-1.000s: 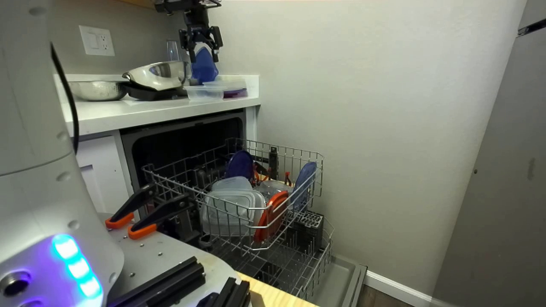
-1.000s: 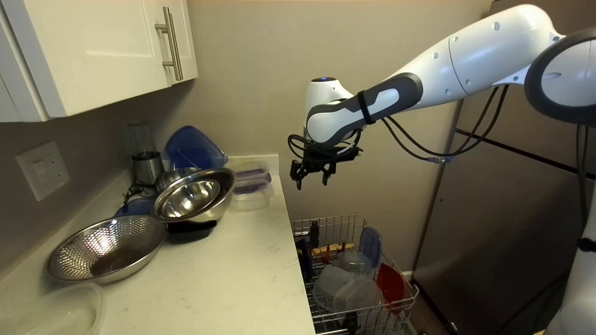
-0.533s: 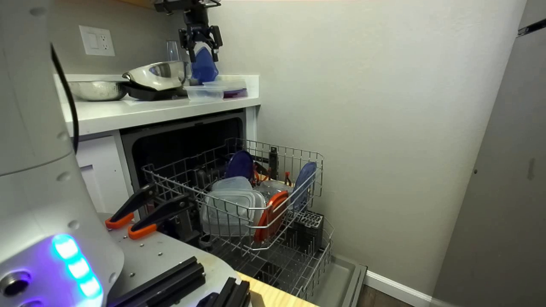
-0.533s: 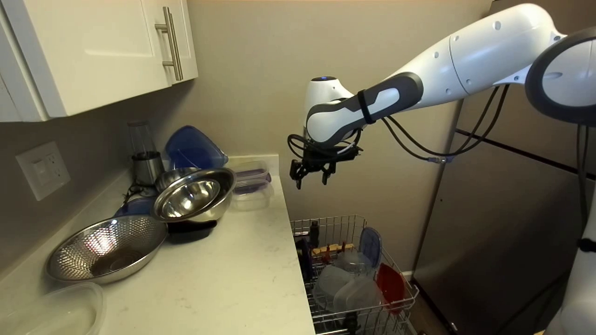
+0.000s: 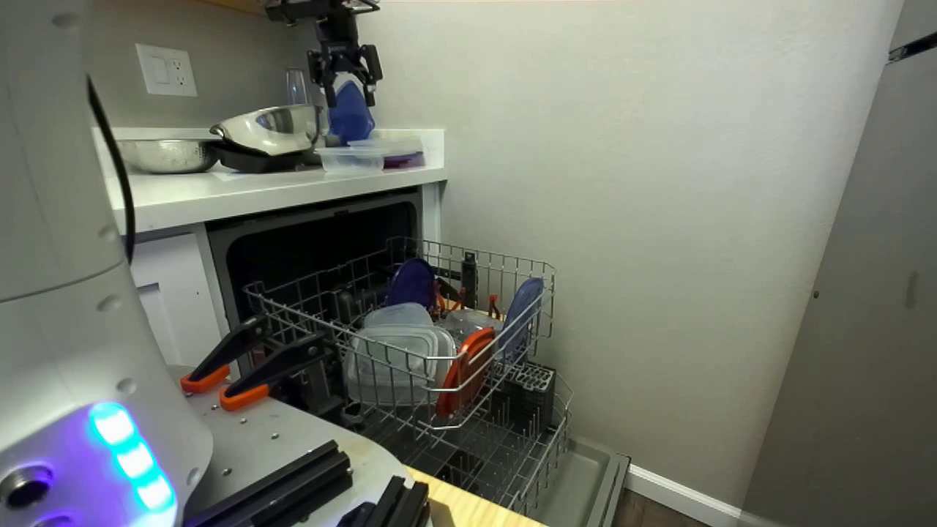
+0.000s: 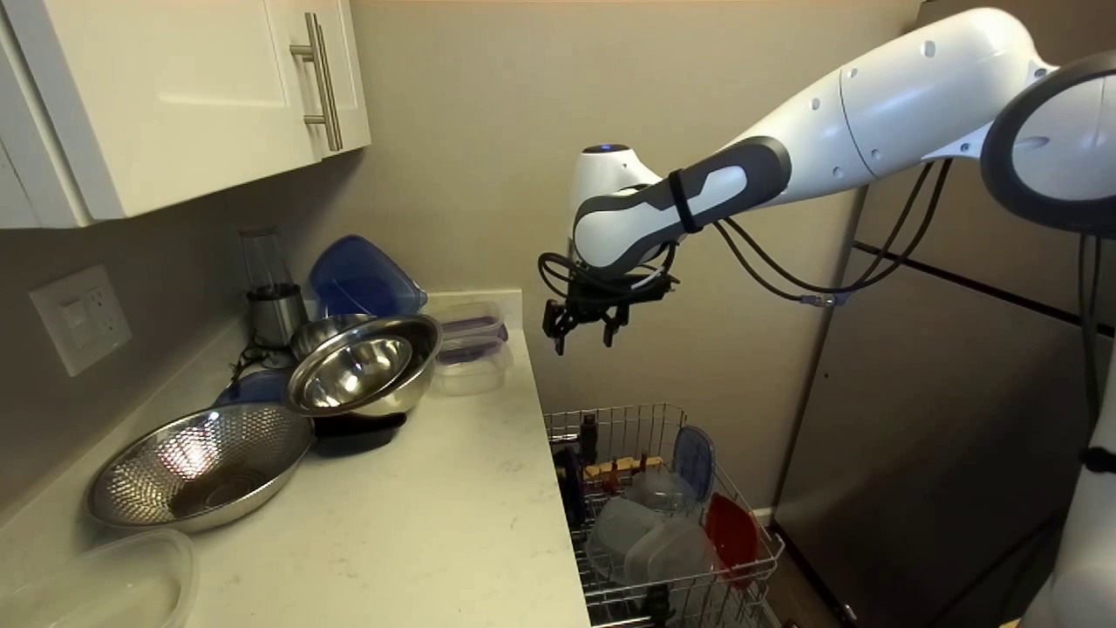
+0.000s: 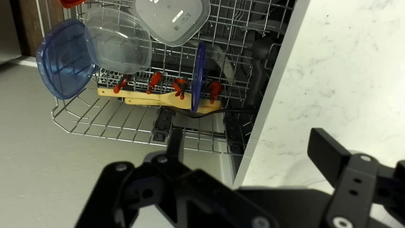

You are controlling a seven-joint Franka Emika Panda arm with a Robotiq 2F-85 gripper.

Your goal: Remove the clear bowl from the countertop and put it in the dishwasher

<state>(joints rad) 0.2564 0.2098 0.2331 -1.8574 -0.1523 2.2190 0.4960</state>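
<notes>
The clear bowl sits at the far end of the white countertop. It also shows in an exterior view, beside stacked clear containers. In the wrist view only a faint curved see-through edge shows near the right finger. My gripper is open and empty, raised above the counter's level. In an exterior view the gripper is just past the counter's front edge; in the wrist view its jaws straddle that edge. The dishwasher is open with its wire rack pulled out.
Metal bowls, a colander and a blue lid stand along the back. Another clear container is at the near end. The rack holds clear containers, lids and wooden utensils. A wall cabinet overhangs the counter.
</notes>
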